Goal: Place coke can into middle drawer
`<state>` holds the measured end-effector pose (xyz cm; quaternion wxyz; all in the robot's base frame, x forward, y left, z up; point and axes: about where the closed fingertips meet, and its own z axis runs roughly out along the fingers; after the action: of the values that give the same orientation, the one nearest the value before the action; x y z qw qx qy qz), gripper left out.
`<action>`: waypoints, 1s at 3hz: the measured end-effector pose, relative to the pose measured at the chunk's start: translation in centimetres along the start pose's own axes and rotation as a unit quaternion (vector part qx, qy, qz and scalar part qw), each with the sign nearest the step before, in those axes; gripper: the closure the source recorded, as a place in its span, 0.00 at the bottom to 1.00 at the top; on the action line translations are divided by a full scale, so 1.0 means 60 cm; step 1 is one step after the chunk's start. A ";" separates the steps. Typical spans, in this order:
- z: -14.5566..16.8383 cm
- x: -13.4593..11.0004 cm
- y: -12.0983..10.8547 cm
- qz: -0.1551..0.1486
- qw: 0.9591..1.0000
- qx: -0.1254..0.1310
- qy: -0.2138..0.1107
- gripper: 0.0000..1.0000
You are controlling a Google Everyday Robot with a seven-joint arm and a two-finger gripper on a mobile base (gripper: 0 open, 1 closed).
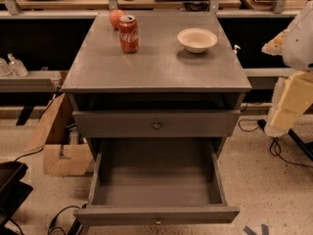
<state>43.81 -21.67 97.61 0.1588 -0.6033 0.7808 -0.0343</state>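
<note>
Your hand [287, 106] hangs at the far right edge of view, beside the bench [156, 67] and higher than its top; whether it is released or clenched cannot be told. The grey bench stands on a speckled floor [264, 180], a cardboard box [58, 151] at its left. On top, left to right: an apple [114, 16], the coke can [128, 33] upright just in front of it, a white bowl [197, 39]. The upper drawer [122, 124] is closed; the middle drawer [156, 190] is pulled open. The can stands well left of the hand.
</note>
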 end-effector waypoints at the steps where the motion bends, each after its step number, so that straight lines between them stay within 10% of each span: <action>1: 0.000 0.000 0.000 0.000 1.000 0.000 0.000 0.00; 2: -0.013 -0.017 -0.095 0.009 0.998 0.040 -0.043 0.00; 3: -0.024 -0.071 -0.193 0.028 0.986 0.095 -0.133 0.00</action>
<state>55.14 -20.92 102.67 0.3186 -0.5626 0.7625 -0.0234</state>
